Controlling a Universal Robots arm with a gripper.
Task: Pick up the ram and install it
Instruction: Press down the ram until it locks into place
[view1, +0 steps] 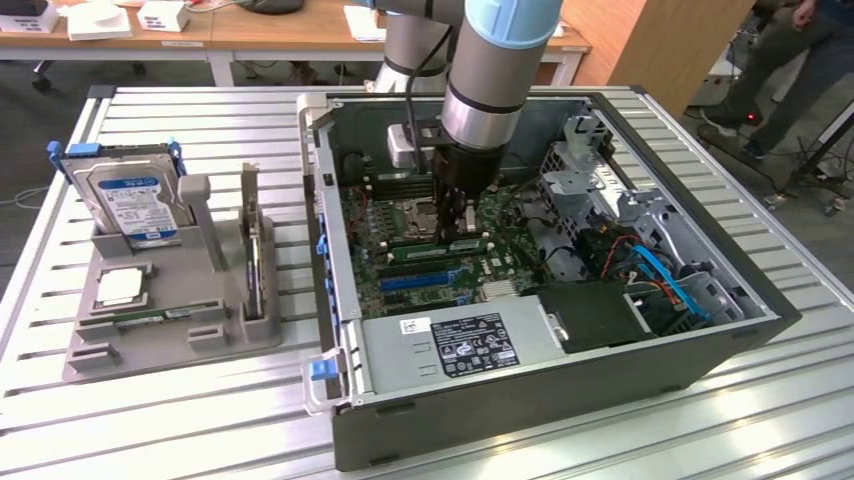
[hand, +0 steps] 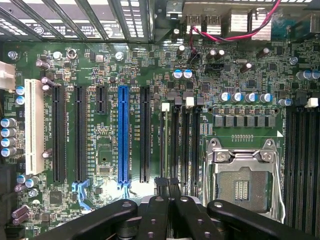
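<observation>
One gripper (view1: 463, 232) (shut) presses one ram (hand: 165, 145) into its slot.

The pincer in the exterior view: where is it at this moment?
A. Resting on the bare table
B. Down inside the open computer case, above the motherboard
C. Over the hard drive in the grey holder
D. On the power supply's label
B: the pincer reaches down into the open computer case, just above the green motherboard, far from the hard drive.
</observation>
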